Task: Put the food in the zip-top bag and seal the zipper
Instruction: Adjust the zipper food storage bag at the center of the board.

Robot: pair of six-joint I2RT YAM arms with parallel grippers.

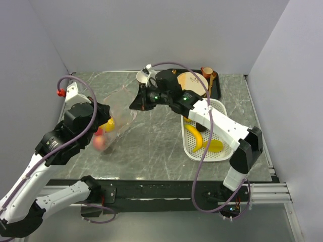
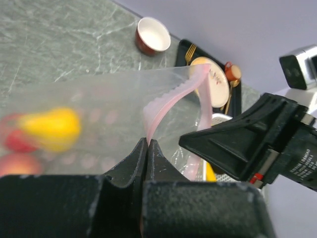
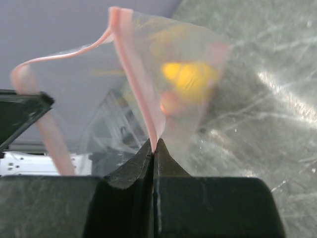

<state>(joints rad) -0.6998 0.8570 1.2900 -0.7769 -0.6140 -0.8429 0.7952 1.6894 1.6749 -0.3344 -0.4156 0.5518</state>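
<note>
The clear zip-top bag hangs stretched between my two grippers above the table's left half. My left gripper is shut on its pale pink zipper on one side of the open mouth, seen in the left wrist view. My right gripper is shut on the zipper on the other side of the mouth, seen in the right wrist view. Between the grips the strip bows apart. Inside the bag lie a yellow fruit, a red one and a pink peach. A yellow banana and a yellow piece lie in the basket.
The white perforated basket stands at the right. Behind it a black tray holds the beige plate with cutlery. A red cup stands at the back centre. Grey walls close in on three sides.
</note>
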